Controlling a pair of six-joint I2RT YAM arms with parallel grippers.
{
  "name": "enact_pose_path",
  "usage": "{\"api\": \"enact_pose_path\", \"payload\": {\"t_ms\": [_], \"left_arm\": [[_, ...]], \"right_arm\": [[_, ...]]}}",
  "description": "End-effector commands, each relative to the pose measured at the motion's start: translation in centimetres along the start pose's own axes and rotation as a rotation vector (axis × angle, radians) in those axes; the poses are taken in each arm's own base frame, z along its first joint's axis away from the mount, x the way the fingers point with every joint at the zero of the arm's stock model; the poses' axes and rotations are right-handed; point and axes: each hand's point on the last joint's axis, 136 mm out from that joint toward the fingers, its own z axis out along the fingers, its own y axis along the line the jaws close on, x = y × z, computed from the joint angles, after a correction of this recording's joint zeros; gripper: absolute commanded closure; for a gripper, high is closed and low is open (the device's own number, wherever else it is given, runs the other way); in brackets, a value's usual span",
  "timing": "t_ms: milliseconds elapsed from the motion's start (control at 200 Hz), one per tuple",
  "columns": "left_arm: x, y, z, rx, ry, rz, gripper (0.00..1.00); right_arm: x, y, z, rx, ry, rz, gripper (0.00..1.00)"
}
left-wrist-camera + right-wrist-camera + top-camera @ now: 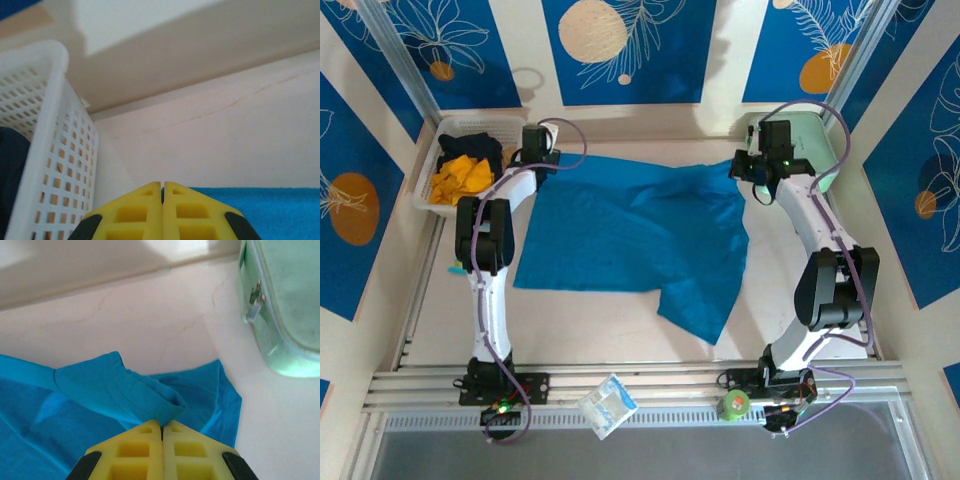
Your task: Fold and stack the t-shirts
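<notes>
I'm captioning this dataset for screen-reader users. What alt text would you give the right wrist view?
The yellow right claw, shut, pinches a raised fold of a teal-blue t-shirt that lies rumpled on a pale table. A mint-green zippered case sits at the upper right, apart from the shirt.

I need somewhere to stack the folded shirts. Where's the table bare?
Bare: the table strip between the teal t-shirt and the front rail, widest on the left. Crowded: the far corners, with the basket left and the mint case right.
</notes>
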Motion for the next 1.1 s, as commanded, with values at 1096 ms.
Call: {"api": "enact_pose_path", "payload": {"t_ms": [1096], "left_arm": [[5.4,-0.8,-5.9,-0.117,0.128,0.204,0.65]], "right_arm": [[20.4,-2.6,3.4,0.153,0.519,0.113,1.0]]}}
